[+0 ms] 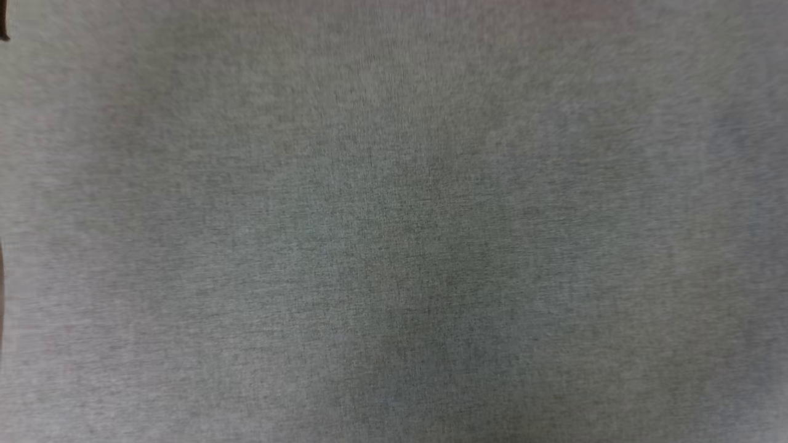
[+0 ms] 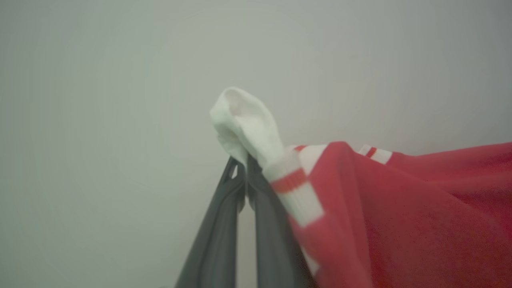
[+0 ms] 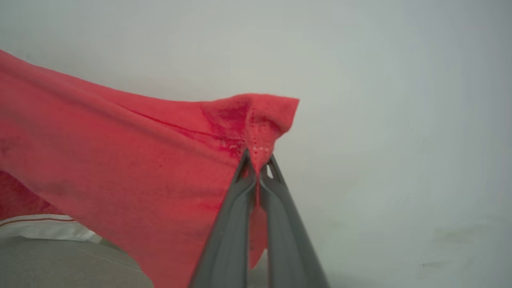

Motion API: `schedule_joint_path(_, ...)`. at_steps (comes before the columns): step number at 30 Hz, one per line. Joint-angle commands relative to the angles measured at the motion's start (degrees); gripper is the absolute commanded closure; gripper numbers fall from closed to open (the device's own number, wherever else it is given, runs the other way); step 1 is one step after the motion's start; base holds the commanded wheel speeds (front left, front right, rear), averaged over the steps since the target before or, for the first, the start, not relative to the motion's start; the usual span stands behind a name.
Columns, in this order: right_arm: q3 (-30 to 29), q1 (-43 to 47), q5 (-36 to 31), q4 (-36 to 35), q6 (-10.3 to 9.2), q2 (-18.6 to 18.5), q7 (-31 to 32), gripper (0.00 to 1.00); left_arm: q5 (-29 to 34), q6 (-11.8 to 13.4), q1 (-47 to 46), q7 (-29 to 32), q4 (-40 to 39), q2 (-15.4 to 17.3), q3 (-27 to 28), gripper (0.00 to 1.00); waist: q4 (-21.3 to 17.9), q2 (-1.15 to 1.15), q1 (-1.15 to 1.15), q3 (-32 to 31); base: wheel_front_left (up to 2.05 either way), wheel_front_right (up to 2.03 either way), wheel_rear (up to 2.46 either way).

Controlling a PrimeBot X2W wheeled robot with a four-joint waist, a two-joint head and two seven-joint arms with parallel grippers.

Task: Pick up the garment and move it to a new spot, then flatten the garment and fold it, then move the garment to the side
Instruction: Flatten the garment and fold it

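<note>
The garment [image 2: 400, 208] is red fabric with white, red-striped trim, hanging to the right in the left wrist view. My left gripper [image 2: 243, 164] is shut on a white end of the garment's trim, which bunches above the fingertips. In the right wrist view the garment [image 3: 120, 160] stretches away to the left, and my right gripper [image 3: 258, 162] is shut on a red corner of it. A white, red-lined part of the garment [image 3: 44, 226] shows low at the left there. Both pinched parts are lifted, with a plain pale background behind them.
The head view looks down on a grey cloth-covered surface [image 1: 394, 221], blurred. A thin dark shape [image 1: 3, 24] sits at its upper left edge. A grey-beige surface [image 3: 60, 264] lies under the hanging cloth in the right wrist view.
</note>
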Motion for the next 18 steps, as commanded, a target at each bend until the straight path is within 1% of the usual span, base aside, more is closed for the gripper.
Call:
schedule_joint_path(1,0.42,-1.38,0.75,0.81,-0.06,0.21,-0.32,1.00,-0.12,0.18,-0.65,-0.55,0.67,0.00,0.03,1.00,0.08,0.00,-0.01,3.22,0.00,0.00,0.00)
schedule_joint_path(5,2.63,-2.08,1.65,2.66,-0.06,1.00,-1.10,1.00,-0.82,0.01,0.82,-1.57,3.20,-0.72,0.13,1.00,0.22,0.00,-0.01,4.75,0.00,0.00,0.00)
schedule_joint_path(9,4.83,-1.17,3.09,4.43,-0.06,1.06,-1.87,1.00,-1.73,-0.68,2.78,-2.58,5.58,-1.30,0.16,1.00,0.67,0.00,-0.01,5.05,0.00,0.00,0.00)
schedule_joint_path(14,7.79,2.62,5.10,5.73,-0.06,0.33,-2.52,1.00,-3.51,-2.08,7.17,-3.36,7.04,-1.89,0.56,1.00,1.30,0.00,-0.01,2.88,0.00,0.00,0.00)
schedule_joint_path(18,10.95,9.30,8.39,5.31,-0.06,-1.12,-3.13,1.00,-4.90,-3.26,15.02,-3.72,6.41,-1.78,0.61,1.00,1.94,0.00,-0.01,-1.15,0.00,0.00,0.00)
